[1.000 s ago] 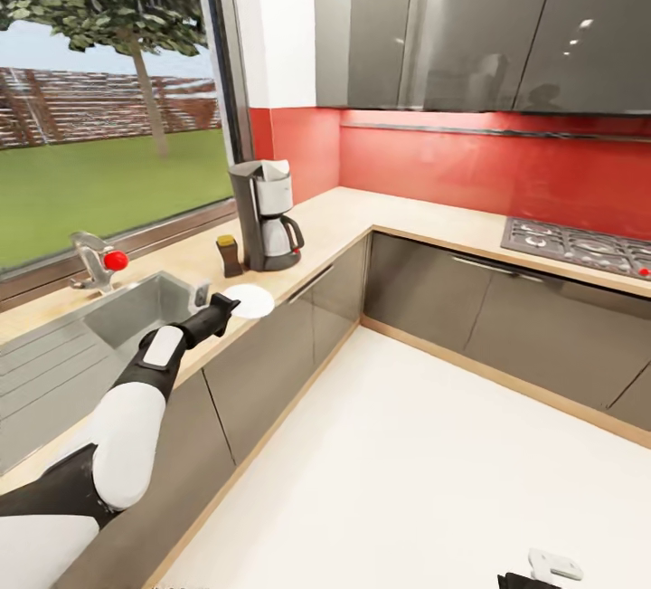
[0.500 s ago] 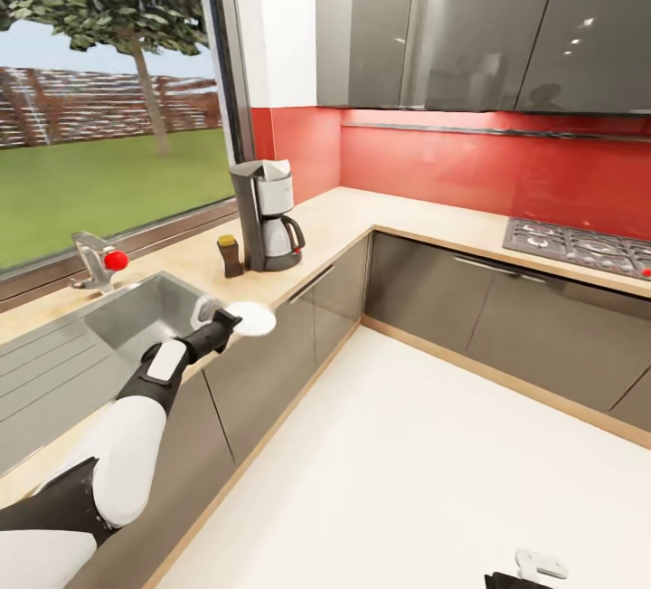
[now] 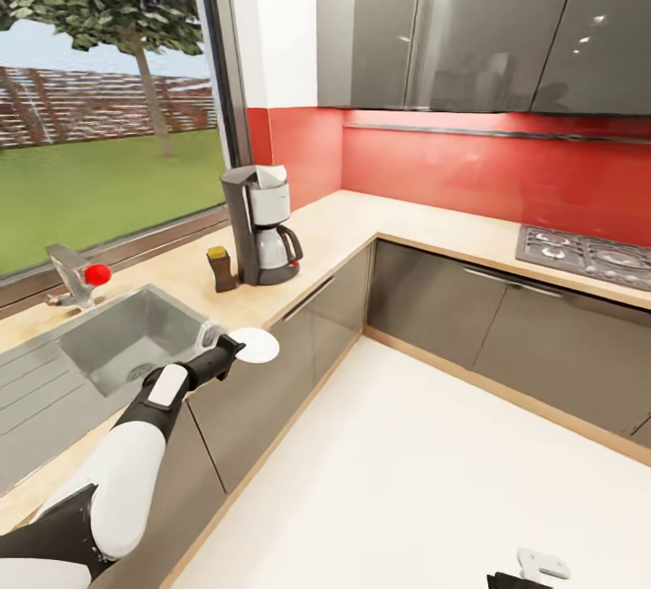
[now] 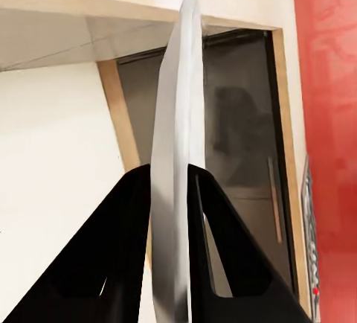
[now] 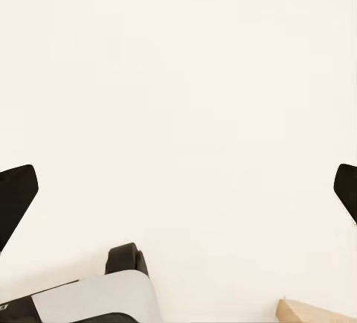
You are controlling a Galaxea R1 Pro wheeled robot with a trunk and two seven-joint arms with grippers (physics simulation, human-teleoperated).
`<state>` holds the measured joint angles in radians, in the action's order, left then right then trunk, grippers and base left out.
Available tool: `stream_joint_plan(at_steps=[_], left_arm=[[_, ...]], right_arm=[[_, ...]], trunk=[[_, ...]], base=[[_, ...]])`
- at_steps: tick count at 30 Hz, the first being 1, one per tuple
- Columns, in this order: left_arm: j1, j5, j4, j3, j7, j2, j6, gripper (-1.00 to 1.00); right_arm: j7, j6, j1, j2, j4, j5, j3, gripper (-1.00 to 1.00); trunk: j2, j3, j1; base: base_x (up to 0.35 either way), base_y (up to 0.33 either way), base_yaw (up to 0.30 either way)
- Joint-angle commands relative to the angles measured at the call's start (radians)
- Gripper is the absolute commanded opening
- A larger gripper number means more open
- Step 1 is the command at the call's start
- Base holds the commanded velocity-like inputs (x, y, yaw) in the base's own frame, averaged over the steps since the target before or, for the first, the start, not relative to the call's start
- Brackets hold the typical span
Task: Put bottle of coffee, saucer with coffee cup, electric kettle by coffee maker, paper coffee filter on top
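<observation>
The right gripper (image 5: 178, 189) is hanging over a pale cream floor (image 5: 178, 77), its two black fingertips (image 5: 16, 189) showing at opposite edges of the picture and standing wide apart with nothing between them. Beneath it, part of the robot's base (image 5: 97, 297) is showing, a light grey panel with a black rim and a black rounded piece sitting just above it. A light wooden strip (image 5: 316, 312) is poking into the corner, lying apart from the base on the same floor.
</observation>
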<state>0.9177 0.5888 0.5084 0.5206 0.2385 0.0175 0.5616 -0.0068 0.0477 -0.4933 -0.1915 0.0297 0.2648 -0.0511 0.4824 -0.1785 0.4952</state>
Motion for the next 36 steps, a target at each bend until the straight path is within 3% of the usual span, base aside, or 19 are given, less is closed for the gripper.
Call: stream_joint_plan(at_steps=[1, 7, 12, 17, 22, 27, 36], left_arm=[[-0.004, 0.003, 0.001, 0.009, 0.002, 0.001, 0.009, -1.0], [-0.007, 0.003, 0.003, 0.01, 0.002, 0.001, 0.008, -1.0], [-0.007, 0.003, 0.071, 0.008, -0.011, 0.002, 0.009, -1.0], [0.004, 0.003, 0.092, -0.03, -0.064, 0.004, 0.008, -1.0], [0.018, 0.008, 0.099, -0.039, -0.116, 0.009, 0.007, -1.0], [0.011, 0.011, 0.164, -0.038, -0.12, 0.009, 0.009, -1.0], [0.002, 0.003, 0.173, -0.04, -0.12, 0.01, 0.007, -1.0]], right_arm=[[-0.001, 0.003, -0.001, 0.0, -0.001, 0.008, -0.006, 1.0], [-0.001, 0.003, -0.001, 0.0, -0.001, 0.008, -0.006, 1.0], [-0.002, 0.003, -0.001, 0.001, -0.001, 0.008, -0.006, 1.0], [-0.001, 0.003, -0.001, 0.001, -0.001, 0.008, -0.006, 1.0], [-0.001, 0.001, -0.001, 0.0, -0.001, 0.007, -0.007, 1.0], [-0.001, 0.001, -0.001, -0.002, -0.001, 0.007, -0.007, 1.0], [-0.001, 0.001, -0.001, -0.002, -0.001, 0.007, -0.007, 1.0]], trunk=[[0.002, -0.002, 0.001], [0.002, -0.002, 0.001], [0.002, -0.002, 0.001], [0.002, -0.002, 0.001], [0.002, -0.002, 0.001], [0.002, -0.002, 0.001], [0.002, -0.002, 0.001]], base=[[0.206, -0.139, 0.206], [0.151, -0.101, 0.26], [0.019, -0.009, 0.277], [0.001, -0.001, 0.166], [0.0, 0.0, 0.015], [0.0, 0.0, 0.002], [0.042, -0.023, 0.203]])
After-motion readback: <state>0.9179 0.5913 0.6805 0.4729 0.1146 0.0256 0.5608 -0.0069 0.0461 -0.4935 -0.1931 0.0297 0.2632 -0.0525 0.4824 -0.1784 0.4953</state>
